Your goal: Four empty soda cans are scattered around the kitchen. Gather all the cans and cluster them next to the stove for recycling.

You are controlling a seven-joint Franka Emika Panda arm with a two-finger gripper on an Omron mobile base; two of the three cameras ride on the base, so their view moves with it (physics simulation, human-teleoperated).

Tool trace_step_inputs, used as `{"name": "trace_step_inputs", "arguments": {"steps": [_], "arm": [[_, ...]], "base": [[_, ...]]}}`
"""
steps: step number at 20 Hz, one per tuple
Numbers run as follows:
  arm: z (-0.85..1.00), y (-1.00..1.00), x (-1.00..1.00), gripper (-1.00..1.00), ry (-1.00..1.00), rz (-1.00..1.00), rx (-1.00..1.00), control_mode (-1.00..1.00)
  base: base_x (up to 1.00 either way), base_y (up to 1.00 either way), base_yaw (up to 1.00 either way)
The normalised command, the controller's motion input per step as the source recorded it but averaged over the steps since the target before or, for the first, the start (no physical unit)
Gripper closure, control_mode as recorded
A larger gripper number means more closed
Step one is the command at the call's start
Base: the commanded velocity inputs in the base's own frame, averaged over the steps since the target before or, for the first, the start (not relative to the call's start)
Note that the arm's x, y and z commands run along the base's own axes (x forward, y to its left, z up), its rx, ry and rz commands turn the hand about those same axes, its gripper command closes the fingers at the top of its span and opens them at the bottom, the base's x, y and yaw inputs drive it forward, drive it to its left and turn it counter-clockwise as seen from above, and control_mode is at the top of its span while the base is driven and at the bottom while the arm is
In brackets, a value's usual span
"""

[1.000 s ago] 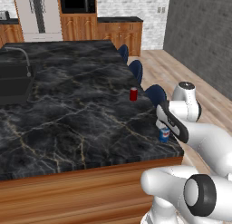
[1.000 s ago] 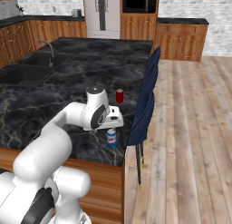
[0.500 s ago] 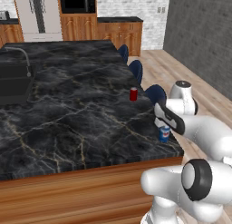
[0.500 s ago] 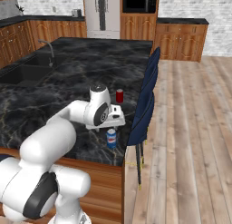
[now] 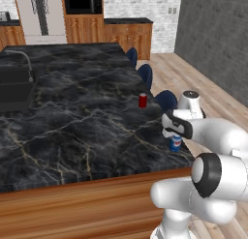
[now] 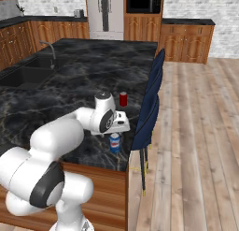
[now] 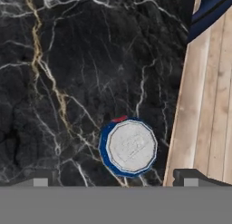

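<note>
- Compared with one second ago, the arm has swung its hand a little so that the gripper point(image 5: 175, 135) now hangs directly over the blue and white soda can point(image 5: 175, 143); both cans and the base have stayed in their places.
- The kitchen island point(image 5: 72, 126) is the largest thing, with a black marble top with pale and golden veins and a wooden side; a dark sink point(image 5: 14, 88) with a faucet is set into its far left part.
- Three dark blue chairs point(image 6: 148, 118) stand along the right side of the island, on the wooden floor.
- A black microwave point(image 5: 83, 2) sits in the wooden cabinets on the far wall.
- The gripper is pointing down at the can; in the hand view its two finger tips point(image 7: 41, 178) stand wide apart on both sides of the can top, so the jaws are released and grasp nothing.
- The blue and white soda can point(image 7: 128, 147) stands upright near the right edge of the island, close to the front corner.
- The red soda can point(image 5: 142, 100) stands upright further back on the island, near the same edge, well apart from the blue one.
</note>
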Motion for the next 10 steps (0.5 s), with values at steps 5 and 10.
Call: {"name": "trace_step_inputs", "arguments": {"steps": [5, 10], "arm": [[-0.27, -0.08, 0.37, -1.0, 0.0, 0.0, 0.0, -1.0], [-0.1, -0.11, 0.06, -1.0, 0.0, 0.0, 0.0, -1.0]], "base": [[0.0, 0.0, 0.0], [0.0, 0.0, 0.0]]}}
